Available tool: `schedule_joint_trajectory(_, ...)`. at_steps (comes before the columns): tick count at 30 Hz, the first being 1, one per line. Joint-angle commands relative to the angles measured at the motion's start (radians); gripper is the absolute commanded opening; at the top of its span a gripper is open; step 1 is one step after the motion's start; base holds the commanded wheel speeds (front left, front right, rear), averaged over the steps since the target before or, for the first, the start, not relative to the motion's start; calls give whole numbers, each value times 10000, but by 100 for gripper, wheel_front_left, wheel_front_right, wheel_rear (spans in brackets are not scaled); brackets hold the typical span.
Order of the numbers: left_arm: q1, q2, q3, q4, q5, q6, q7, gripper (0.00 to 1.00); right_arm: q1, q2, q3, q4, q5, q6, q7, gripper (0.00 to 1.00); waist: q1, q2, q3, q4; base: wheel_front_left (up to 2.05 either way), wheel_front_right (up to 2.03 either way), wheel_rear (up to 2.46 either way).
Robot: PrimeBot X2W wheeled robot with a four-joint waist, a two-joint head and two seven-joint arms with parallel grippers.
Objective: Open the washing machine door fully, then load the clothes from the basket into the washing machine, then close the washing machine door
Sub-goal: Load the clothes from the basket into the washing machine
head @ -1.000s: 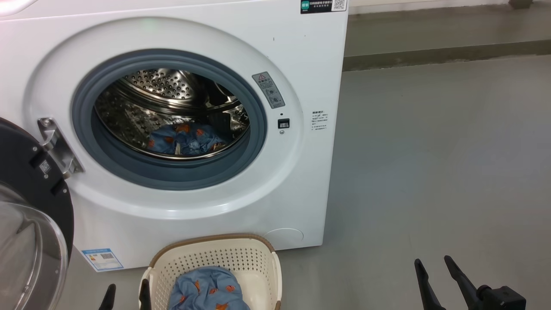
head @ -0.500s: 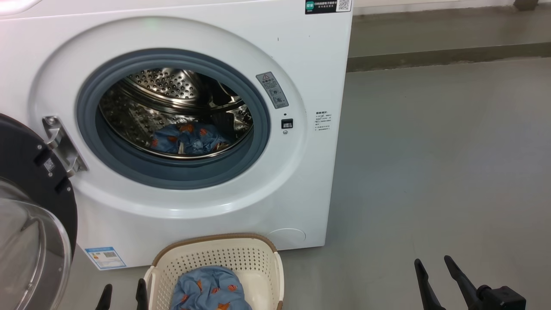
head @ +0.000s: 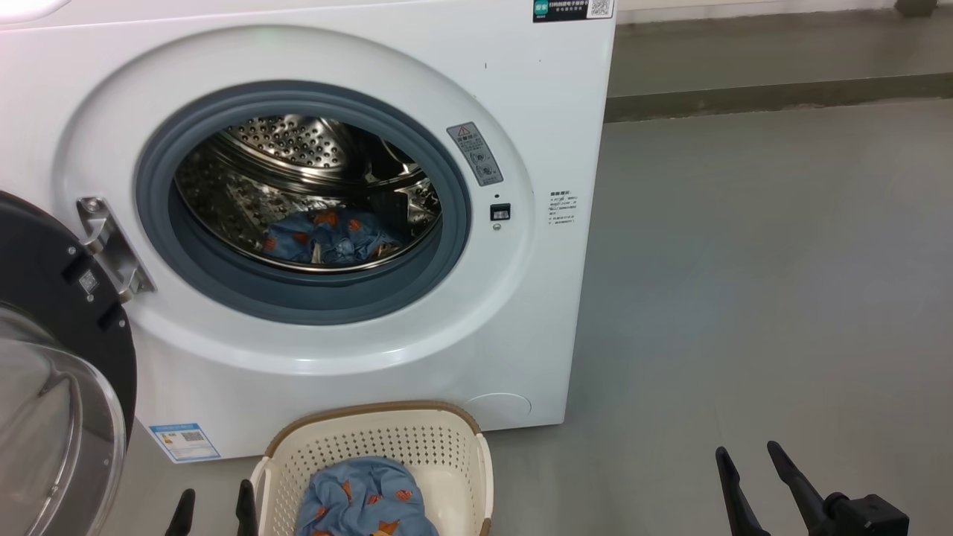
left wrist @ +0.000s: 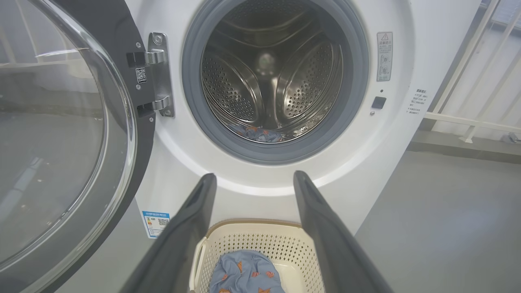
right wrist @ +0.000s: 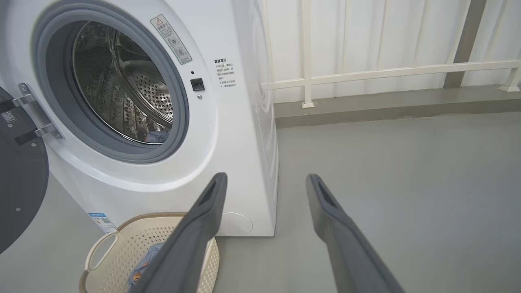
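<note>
The left gripper (head: 216,505), jaws apart and empty, hovers just beside the basket (head: 387,443); the right gripper (head: 747,454), also apart, hangs over the floor (head: 744,260). Clothes (head: 365,497) lie in the basket and inside the washing machine (head: 521,82), its door (head: 45,283) open.

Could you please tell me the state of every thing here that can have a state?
washing machine door: open, swung to the left.
washing machine: drum open, some clothes inside.
basket: upright, one blue piece inside.
left gripper: open, empty.
right gripper: open, empty.
</note>
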Motion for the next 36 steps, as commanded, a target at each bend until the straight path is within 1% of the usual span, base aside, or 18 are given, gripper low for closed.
schedule_joint_trajectory(1, -286, 82, 292, -315, -22, -2, -65, 100, -150, -70, 273, -261, -15, 14, -48, 100, -1, 0, 15, -1, 0, 0, 0)
schedule_joint_trajectory(24, -414, 81, 27, -191, -200, 53, -65, 100, -231, -33, 335, -265, -11, 14, -48, 100, -1, 0, 253, -76, 0, 0, 0)
schedule_joint_trajectory(36, -885, 81, -395, 384, -412, 70, -65, 100, -430, 73, 447, -293, -28, 14, -48, 100, -1, 0, 934, -434, 0, 0, 0)
